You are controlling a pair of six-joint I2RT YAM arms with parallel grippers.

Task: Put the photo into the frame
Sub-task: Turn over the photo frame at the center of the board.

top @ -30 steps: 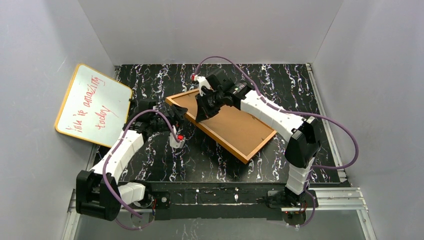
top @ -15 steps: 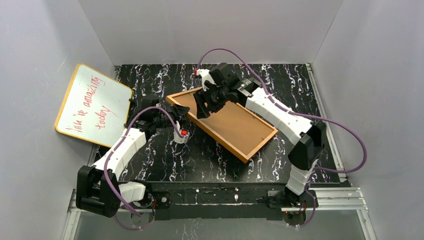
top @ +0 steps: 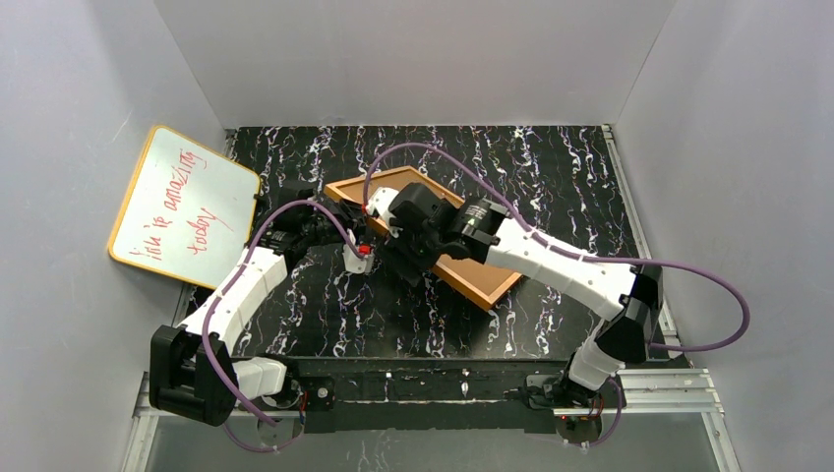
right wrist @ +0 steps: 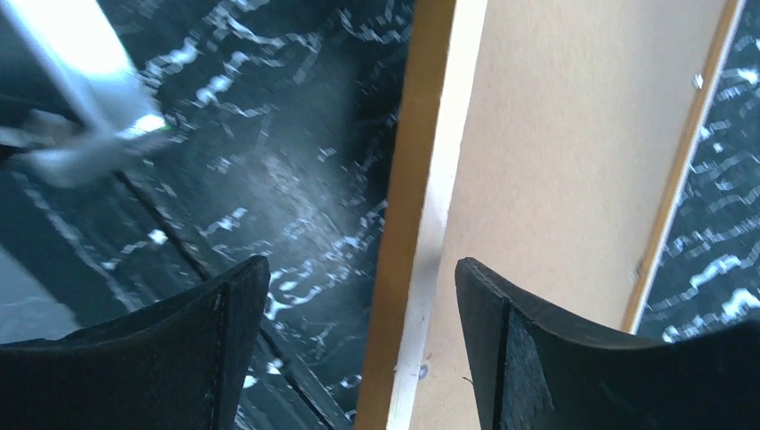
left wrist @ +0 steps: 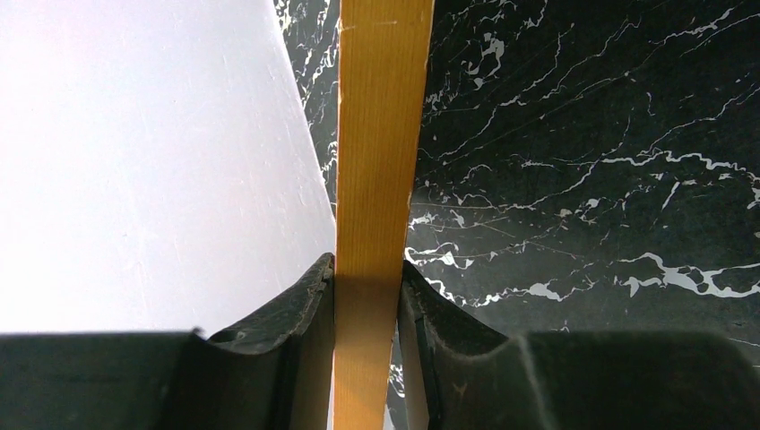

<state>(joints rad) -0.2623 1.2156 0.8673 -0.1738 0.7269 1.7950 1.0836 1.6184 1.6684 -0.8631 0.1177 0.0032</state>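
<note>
Right end effector nearer (astride frame)

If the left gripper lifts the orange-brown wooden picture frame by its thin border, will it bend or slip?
Likely stiff: the orange-brown wooden picture frame runs straight out of the left gripper, which pinches its border, with no sag visible. Pinched on one thin edge only, it may pivot or slip. The open right gripper, astride the border, could steady it.
</note>
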